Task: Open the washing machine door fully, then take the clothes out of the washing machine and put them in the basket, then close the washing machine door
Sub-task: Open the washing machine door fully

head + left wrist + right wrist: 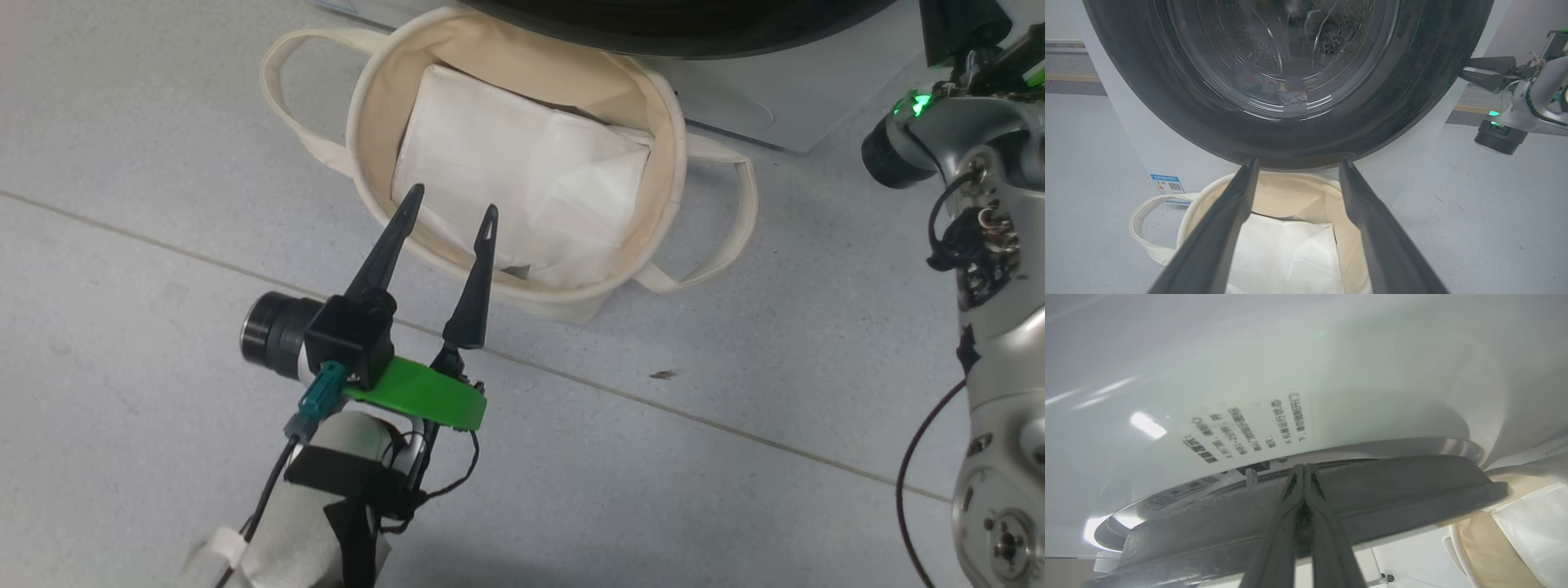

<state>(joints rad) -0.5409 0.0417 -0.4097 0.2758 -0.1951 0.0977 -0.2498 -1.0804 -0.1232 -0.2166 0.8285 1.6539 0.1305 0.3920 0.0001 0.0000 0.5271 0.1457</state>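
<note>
Fingers of the left gripper (454, 198) stand apart over the basket (363, 122) rim; those of the right gripper (1304, 468) press together at the door (1392, 486) edge.

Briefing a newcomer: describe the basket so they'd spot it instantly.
Find the white washer with its round black door. On the floor before it stands the basket. It alone is soft: a cream cloth tub with loop handles.
</note>
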